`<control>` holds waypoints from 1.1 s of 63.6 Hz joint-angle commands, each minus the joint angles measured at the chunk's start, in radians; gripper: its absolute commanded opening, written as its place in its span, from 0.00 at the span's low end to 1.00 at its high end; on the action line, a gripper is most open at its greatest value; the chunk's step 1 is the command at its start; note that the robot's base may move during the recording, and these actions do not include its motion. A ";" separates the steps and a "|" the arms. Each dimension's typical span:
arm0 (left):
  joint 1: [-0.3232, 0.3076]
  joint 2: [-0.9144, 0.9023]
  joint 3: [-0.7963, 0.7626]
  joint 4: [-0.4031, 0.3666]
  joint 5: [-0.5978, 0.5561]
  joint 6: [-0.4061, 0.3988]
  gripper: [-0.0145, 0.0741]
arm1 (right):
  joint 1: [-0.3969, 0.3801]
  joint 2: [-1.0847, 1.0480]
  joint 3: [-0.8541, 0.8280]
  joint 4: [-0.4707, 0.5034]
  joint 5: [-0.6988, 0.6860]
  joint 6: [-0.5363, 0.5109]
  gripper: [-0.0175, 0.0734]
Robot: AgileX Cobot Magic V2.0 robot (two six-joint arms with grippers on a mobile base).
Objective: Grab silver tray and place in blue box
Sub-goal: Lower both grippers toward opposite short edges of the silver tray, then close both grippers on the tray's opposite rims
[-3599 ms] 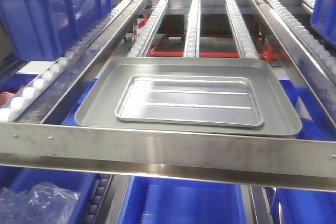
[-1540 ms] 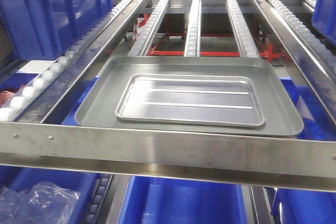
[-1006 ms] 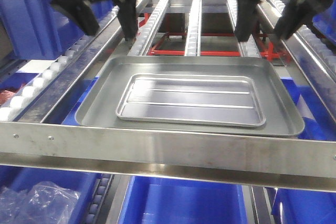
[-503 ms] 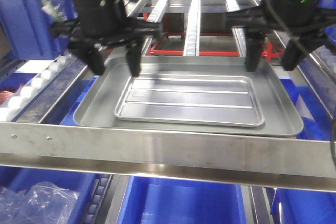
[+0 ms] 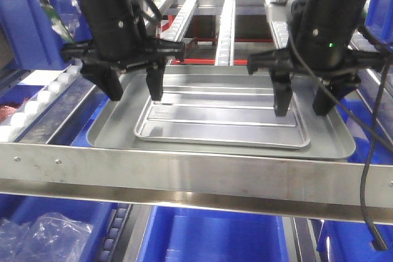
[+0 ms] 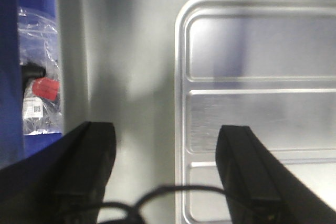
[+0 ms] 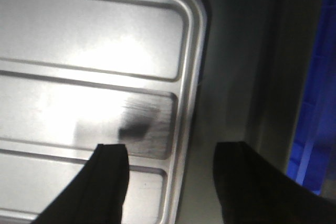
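Observation:
The silver tray (image 5: 221,121) with two long ridges lies inside a larger grey tray (image 5: 334,142) on the rack. My left gripper (image 5: 135,93) hangs open over the silver tray's left end. In the left wrist view the left gripper (image 6: 168,132) straddles the left rim of the silver tray (image 6: 252,108), one finger over the grey tray. My right gripper (image 5: 302,110) is open at the right end. In the right wrist view the right gripper (image 7: 176,149) straddles the right rim of the silver tray (image 7: 94,61). One blue box (image 5: 37,23) stands on the left roller lane.
Roller rails (image 5: 226,23) run back behind the trays. A steel crossbar (image 5: 196,176) spans the front of the rack. More blue bins (image 5: 209,237) sit below it, one holding plastic bags (image 5: 43,234). A cable (image 5: 368,170) hangs from the right arm.
Both arms came in from the top and lowered onto the silver tray's two short ends, jaws open. The right gripper shifted inward over the rim. The trays have not moved.

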 commanded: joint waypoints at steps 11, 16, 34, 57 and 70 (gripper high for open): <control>-0.002 -0.029 -0.033 -0.043 -0.040 0.025 0.54 | -0.006 -0.034 -0.033 -0.013 -0.049 -0.021 0.71; -0.002 -0.022 -0.033 -0.046 -0.035 0.031 0.54 | -0.006 -0.029 -0.033 -0.013 -0.051 -0.025 0.71; -0.002 -0.008 -0.033 -0.054 -0.032 0.046 0.54 | -0.006 -0.009 -0.033 -0.014 -0.060 -0.025 0.71; -0.002 0.016 -0.033 -0.072 0.002 0.046 0.48 | -0.006 0.004 -0.033 -0.015 -0.060 -0.028 0.53; -0.002 0.026 -0.033 -0.072 0.014 0.046 0.42 | -0.006 0.004 -0.033 -0.024 -0.059 -0.028 0.38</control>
